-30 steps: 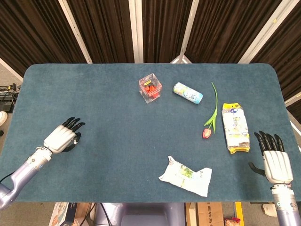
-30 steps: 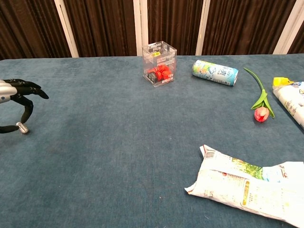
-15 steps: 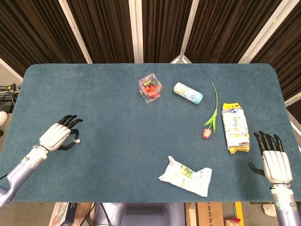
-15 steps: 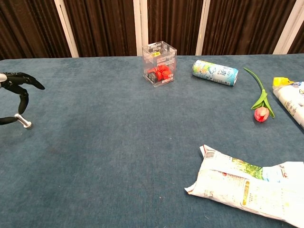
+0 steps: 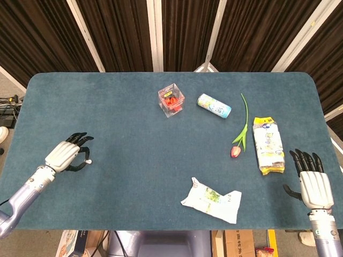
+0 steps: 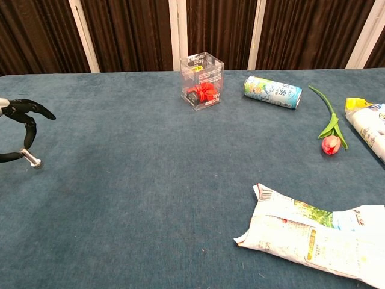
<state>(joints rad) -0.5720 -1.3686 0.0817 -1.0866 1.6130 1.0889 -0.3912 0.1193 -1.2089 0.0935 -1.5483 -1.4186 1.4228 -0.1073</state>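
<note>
left hand (image 5: 67, 156): yours hovers low over bare table (image 5: 123, 134), fingers curled, holding a small silver metal cylinder.
right hand (image 5: 314, 184): fingers spread wide, empty, just beside the snack pack (image 5: 267, 145).

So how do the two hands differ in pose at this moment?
The left hand sits over the table's left side with its fingers curled inward, thumb tip closed against one of them on a small object. The right hand sits at the right edge, fingers straight and pointing away from the robot, beside the yellow-ended packet. The left holds a small silver metal cylinder; the right holds nothing.
</note>
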